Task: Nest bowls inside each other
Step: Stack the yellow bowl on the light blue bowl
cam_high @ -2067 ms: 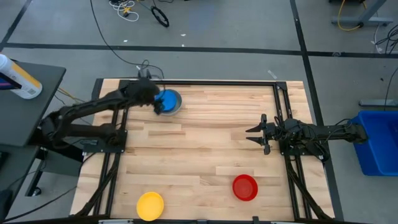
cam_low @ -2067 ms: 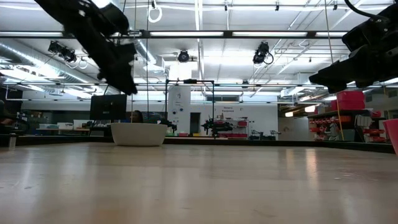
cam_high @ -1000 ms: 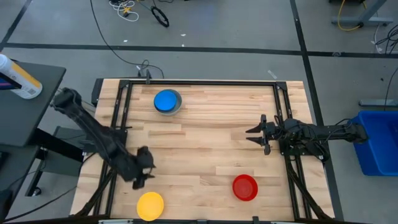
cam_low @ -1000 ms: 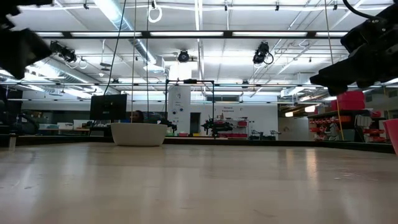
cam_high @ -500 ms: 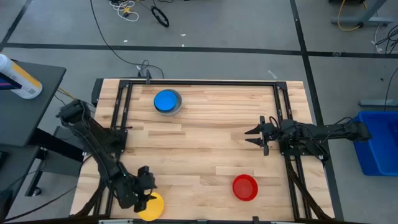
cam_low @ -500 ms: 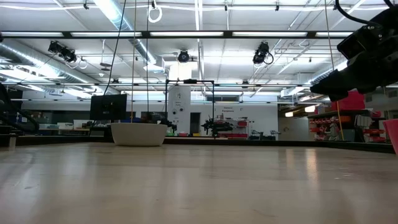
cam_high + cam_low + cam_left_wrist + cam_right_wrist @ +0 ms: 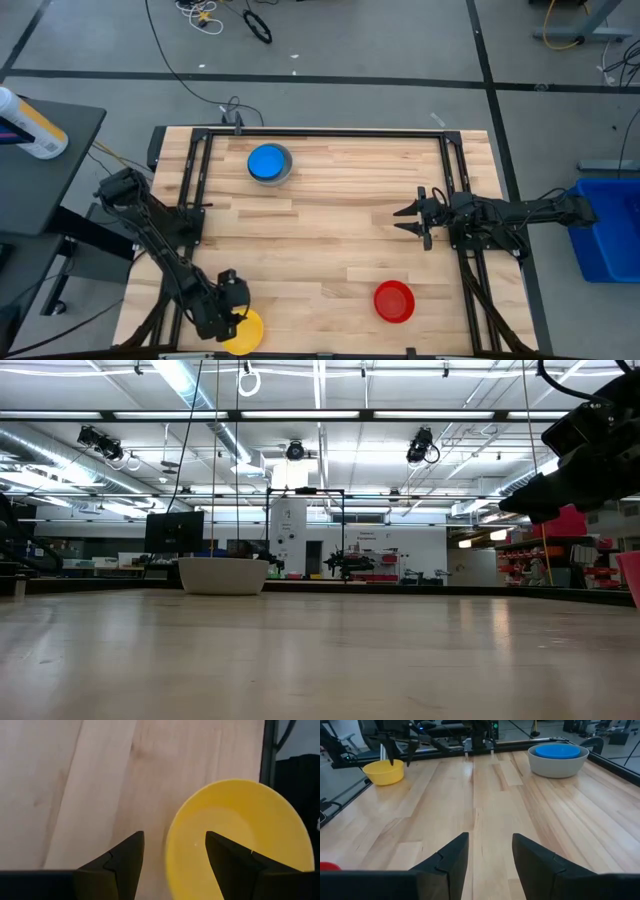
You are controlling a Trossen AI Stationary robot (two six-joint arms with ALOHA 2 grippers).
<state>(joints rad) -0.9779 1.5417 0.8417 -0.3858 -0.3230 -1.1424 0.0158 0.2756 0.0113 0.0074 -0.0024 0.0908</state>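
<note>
A yellow bowl (image 7: 245, 331) rests on its base at the table's near left corner. My left gripper (image 7: 234, 312) hangs open just above it, pointing steeply down. In the left wrist view one finger (image 7: 235, 865) is over the yellow bowl's (image 7: 240, 830) hollow and the other (image 7: 120, 865) is outside its rim. No touch shows. A blue bowl (image 7: 266, 161) sits nested in a grey bowl (image 7: 286, 170) at the far left. A red bowl (image 7: 394, 301) stands near right. My right gripper (image 7: 405, 216) waits open at the right side, above the table.
A black frame rail (image 7: 320, 132) runs along the table's far edge and down both sides. Bare wood (image 7: 320, 230) lies between the bowls. A blue bin (image 7: 605, 230) stands on the floor off the right side.
My left gripper has gone toward the table's near edge and down, from the blue bowl at the far left to just over the yellow bowl. It has stayed open. The bowls have kept their places.
</note>
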